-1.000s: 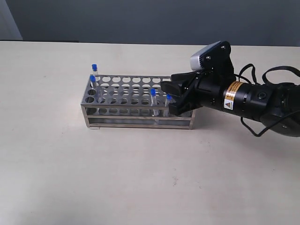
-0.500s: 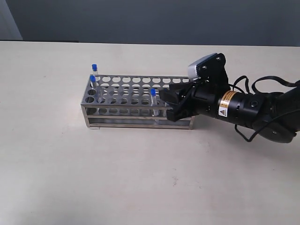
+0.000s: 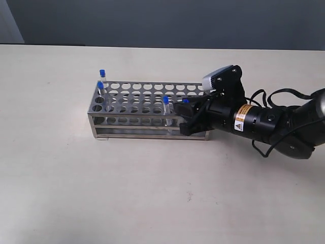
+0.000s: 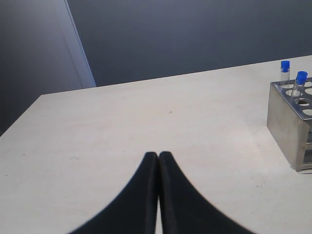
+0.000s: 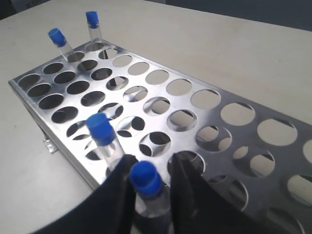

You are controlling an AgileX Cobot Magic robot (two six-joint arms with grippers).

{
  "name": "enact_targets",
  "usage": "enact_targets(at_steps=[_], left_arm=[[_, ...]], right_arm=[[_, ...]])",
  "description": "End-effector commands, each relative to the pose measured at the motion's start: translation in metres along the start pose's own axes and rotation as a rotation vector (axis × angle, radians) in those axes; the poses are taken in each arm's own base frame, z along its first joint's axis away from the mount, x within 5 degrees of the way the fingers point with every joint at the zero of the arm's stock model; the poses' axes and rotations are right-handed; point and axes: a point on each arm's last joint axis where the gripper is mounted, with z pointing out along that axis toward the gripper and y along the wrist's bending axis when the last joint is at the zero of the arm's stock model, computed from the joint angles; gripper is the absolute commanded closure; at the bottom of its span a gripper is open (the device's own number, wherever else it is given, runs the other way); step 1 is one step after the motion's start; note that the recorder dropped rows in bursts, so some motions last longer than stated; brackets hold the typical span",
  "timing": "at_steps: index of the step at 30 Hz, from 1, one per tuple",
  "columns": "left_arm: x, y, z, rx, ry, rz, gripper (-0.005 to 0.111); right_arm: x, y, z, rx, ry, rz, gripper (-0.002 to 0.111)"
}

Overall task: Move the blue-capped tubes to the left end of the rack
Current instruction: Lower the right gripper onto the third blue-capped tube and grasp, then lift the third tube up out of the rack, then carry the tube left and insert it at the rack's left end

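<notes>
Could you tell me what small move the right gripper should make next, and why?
Probably close the right gripper on the blue-capped tube. Its fingers flank that tube, which stands in the front row of the rack, and the wrist view shows a slight gap on one side, so it does not look gripped yet. Lifting would come after.

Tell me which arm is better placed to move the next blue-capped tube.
Right: the right gripper straddles a blue-capped tube in the rack; the left gripper sits shut beyond the rack's left end, holding nothing.
</notes>
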Motion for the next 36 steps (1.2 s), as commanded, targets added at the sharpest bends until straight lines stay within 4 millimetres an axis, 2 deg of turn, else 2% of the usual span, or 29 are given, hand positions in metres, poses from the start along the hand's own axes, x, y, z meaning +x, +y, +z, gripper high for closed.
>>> enact_targets(at_steps=[1,7,14,18,21,22,25,29,33,36], left_arm=[[-0.002,0.0,0.0,0.008,-0.012,-0.005,0.106],[-0.002,0.0,0.0,0.008,-0.012,-0.005,0.106],[-0.002,0.0,0.0,0.008,-0.012,-0.005,0.106],[-0.002,0.0,0.0,0.008,-0.012,-0.005,0.106],[-0.002,0.0,0.0,0.008,-0.012,-0.005,0.106],[-0.002,0.0,0.0,0.008,-0.012,-0.005,0.106],[-0.002,0.0,0.0,0.008,-0.012,-0.005,0.106],[-0.002,0.0,0.0,0.008,-0.012,-0.005,0.106],[-0.002,0.0,0.0,0.008,-0.012,-0.005,0.106],[-0.002,0.0,0.0,0.008,-0.012,-0.005,0.106]], right_arm=[[-0.002,-0.002,-0.001,0.013,-0.023,0.012,0.109],[-0.025,0.004,-0.011,0.0,-0.086,-0.05,0.108],[-0.092,0.01,-0.024,0.05,-0.147,-0.223,0.108],[-0.129,0.025,-0.017,0.027,-0.204,-0.274,0.108],[-0.147,0.044,-0.005,-0.036,-0.239,-0.287,0.108],[-0.155,0.056,0.004,-0.076,-0.256,-0.286,0.108],[-0.156,0.079,0.029,-0.15,-0.258,-0.294,0.108],[-0.139,0.103,0.065,-0.228,-0.209,-0.297,0.108],[-0.125,0.113,0.088,-0.245,-0.155,-0.304,0.108],[-0.12,0.112,0.096,-0.242,-0.133,-0.299,0.108]])
